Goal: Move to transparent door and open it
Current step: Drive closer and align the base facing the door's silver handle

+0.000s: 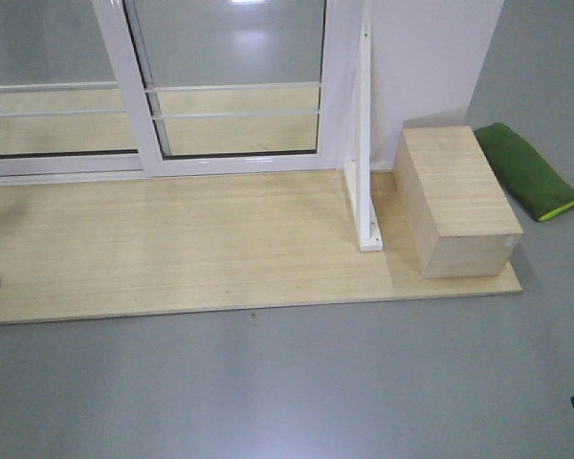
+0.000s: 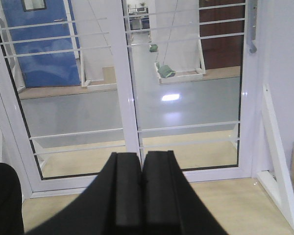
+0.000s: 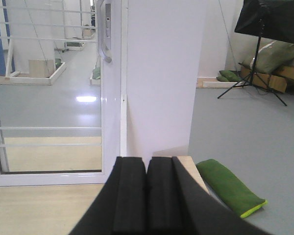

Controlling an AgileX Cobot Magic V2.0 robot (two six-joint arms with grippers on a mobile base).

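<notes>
Approach step: door [image 2: 188, 98] just ahead, handle [image 3: 107, 36] up high. Left gripper [image 2: 141, 191], right gripper [image 3: 147, 193]: jaws together, empty. Next: roll closer, part jaws, hook handle.

Your black two-fingered left gripper [image 2: 141, 193] sits at 6 o'clock in its wrist view and points to 12 o'clock. It is squeezed tight, with nothing inside. Your black two-fingered right gripper [image 3: 147, 196] looks the same.
</notes>
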